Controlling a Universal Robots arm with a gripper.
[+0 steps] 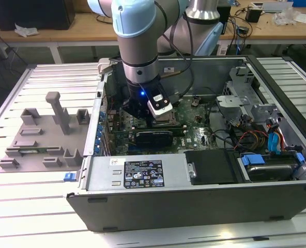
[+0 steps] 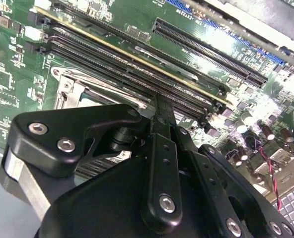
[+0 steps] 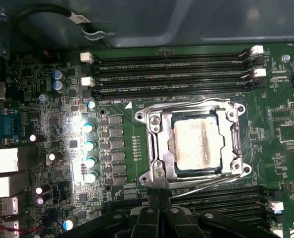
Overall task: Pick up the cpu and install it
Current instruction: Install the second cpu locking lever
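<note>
While the open computer case (image 1: 204, 206) takes up most of the exterior view, the arm reaches down into it from twelve o'clock, with the gripper (image 1: 161, 118) low over the green motherboard (image 1: 197, 135) near the case's middle. At about nine o'clock from the case, right beside it on the slatted table (image 1: 39, 217), lies a grey fixture tray (image 1: 42, 137).

In the first wrist view the cpu (image 3: 196, 145) sits flat inside the socket frame (image 3: 152, 148), its dull silver top facing up and its edges square to the frame. Judged from that, it is already seated in the socket, though the thin wire retention lever (image 3: 206, 184) along the frame's near side looks not latched down; I cannot be sure. The chip is nearly square, so it has no long axis to speak of.

From the gripper (image 3: 159, 206) the chip lies at roughly one o'clock in that view, just beyond the fingertips and apart from them. The black fingers (image 2: 159, 148) look drawn close together in the second wrist view, with nothing held between them.

Memory slots (image 3: 172, 74) run parallel on the far side of the socket, and a further bank (image 3: 221, 201) lies between socket and gripper. A row of capacitors (image 3: 90, 153) stands at nine o'clock from the socket. Nothing lies over the chip.
</note>
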